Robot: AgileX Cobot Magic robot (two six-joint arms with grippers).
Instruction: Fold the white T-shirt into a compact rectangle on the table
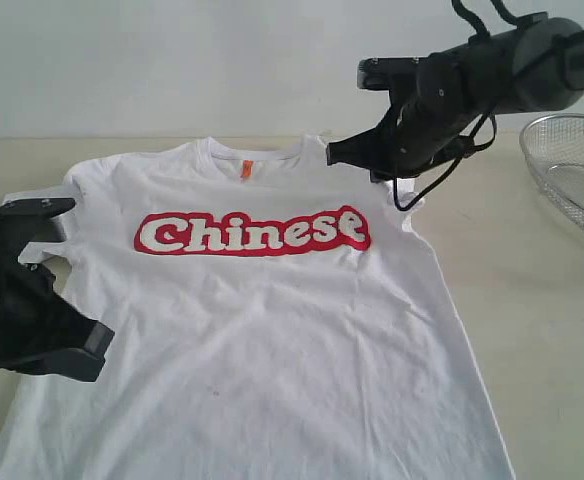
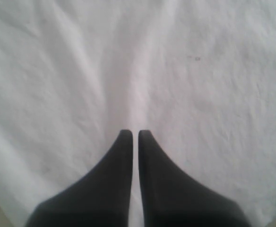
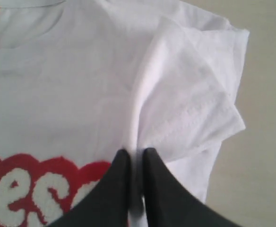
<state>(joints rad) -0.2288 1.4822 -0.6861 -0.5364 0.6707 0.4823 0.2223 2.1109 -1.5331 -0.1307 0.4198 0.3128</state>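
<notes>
Currently the white T-shirt point(image 1: 272, 340) is spread face up on the worktop point(image 1: 542, 320) (lettering showing). A fold by its sleeve is pinched in the closed right end effector point(image 3: 137, 153); the left end effector point(image 2: 135, 135) is seen closed over cloth, grip unclear.

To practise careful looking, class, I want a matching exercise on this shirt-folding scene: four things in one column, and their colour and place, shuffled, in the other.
Things:
1. neck tag
2. lettering
3. wire basket
4. right gripper

Descriptions:
A. black, at the sleeve seam of the white T-shirt
B. silver, on the table, apart from the shirt
C. orange, inside the collar
D. red and white, across the chest

Pairs: 1-C; 2-D; 3-B; 4-A
</notes>
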